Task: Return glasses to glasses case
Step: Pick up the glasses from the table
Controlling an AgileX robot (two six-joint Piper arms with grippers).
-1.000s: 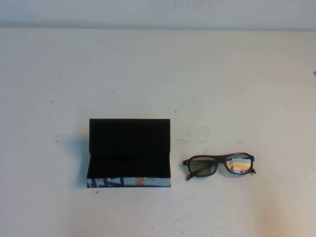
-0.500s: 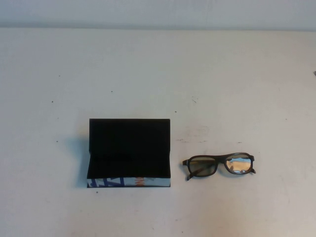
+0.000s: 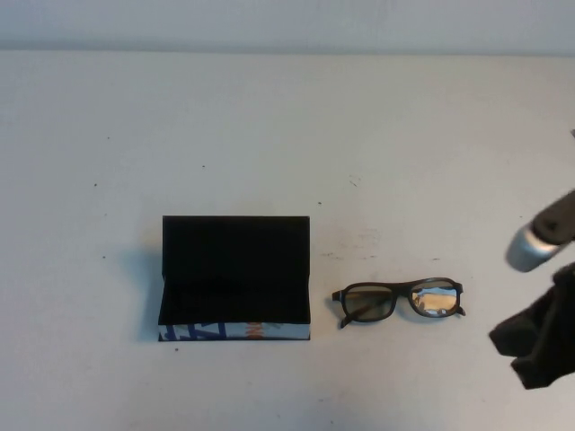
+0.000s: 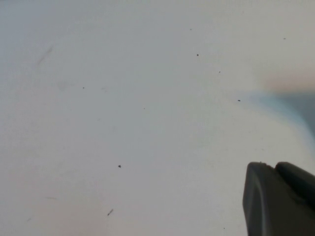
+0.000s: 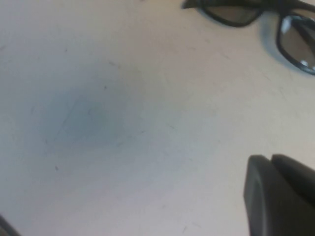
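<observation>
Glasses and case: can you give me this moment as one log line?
glasses: on table, right of case | case: open | right gripper: beside glasses | left gripper: over bare table

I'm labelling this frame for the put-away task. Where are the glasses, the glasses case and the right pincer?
glasses (image 3: 398,302): high view, on the left lens.
glasses case (image 3: 235,253): high view, on the raised lid's black lining.
right pincer (image 3: 537,346): high view, dark body at the right edge, right of the glasses.

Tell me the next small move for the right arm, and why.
Probably ease the right pincer left toward the glasses and line up above the frame. They lie on the table, apart from the open glasses case, and nothing holds them. The left pincer is out of the high view, over bare table.
</observation>
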